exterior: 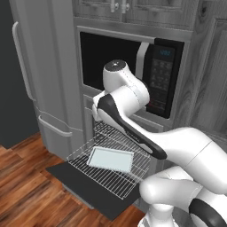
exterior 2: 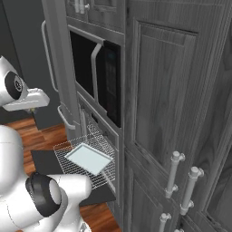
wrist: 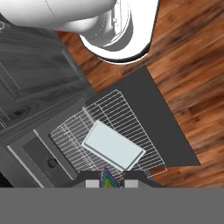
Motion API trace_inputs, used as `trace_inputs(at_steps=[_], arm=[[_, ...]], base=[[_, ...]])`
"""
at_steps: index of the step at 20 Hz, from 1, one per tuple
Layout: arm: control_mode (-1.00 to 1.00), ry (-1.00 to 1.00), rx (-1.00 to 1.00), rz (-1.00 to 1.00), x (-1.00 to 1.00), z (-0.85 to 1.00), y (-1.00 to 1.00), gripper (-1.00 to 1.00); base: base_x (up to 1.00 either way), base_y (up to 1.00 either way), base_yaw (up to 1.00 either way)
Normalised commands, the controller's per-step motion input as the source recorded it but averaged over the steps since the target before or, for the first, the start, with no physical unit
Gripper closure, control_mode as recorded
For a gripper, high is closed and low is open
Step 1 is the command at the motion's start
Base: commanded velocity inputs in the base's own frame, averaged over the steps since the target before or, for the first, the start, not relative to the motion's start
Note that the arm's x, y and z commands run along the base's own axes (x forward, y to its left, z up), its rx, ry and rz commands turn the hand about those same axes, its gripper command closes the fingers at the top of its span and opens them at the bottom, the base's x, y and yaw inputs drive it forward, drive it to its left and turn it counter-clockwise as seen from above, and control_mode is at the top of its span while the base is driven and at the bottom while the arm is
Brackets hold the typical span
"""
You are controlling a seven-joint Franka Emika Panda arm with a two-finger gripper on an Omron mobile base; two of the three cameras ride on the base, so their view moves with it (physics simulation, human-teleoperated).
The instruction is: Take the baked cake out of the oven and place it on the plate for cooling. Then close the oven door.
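The oven door (exterior: 84,188) lies folded down flat, a dark panel over the wood floor. A wire rack (exterior: 113,166) is pulled out above it and carries a pale, bare rectangular tray (exterior: 111,158). My gripper (wrist: 106,183) hangs high over the rack, well above the tray (wrist: 113,145). It is shut on a small multicoloured piece that I take for the cake (wrist: 106,177), of which only a sliver shows between the fingertips. The oven's control strip (wrist: 43,159) with a round knob sits beside the rack. The plate is out of view.
The black microwave (exterior: 162,80) with its keypad sits directly above the oven opening. A tall grey fridge (exterior: 40,66) stands to the left and grey cabinets (exterior 2: 181,113) to the right. My own arm (exterior: 133,128) crosses in front of the oven.
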Motion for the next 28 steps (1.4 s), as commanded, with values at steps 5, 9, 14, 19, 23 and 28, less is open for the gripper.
trace_inputs(at_steps=[5, 9, 14, 19, 23, 28], arm=[[1.0, 0.0, 0.0, 0.0, 0.0, 0.0, 0.0, 1.0], [1.0, 0.0, 0.0, 0.0, 0.0, 0.0, 0.0, 1.0], [1.0, 0.0, 0.0, 0.0, 0.0, 0.0, 0.0, 1.0], [1.0, 0.0, 0.0, 0.0, 0.0, 0.0, 0.0, 1.0], [1.0, 0.0, 0.0, 0.0, 0.0, 0.0, 0.0, 1.0], [1.0, 0.0, 0.0, 0.0, 0.0, 0.0, 0.0, 1.0]], base=[[0.0, -0.02, 0.0], [-0.27, -0.08, 0.04], [-0.86, -0.06, 0.37], [-0.94, 0.0, 0.5], [-0.7, 0.03, 0.63], [-0.14, 0.25, 0.65]])
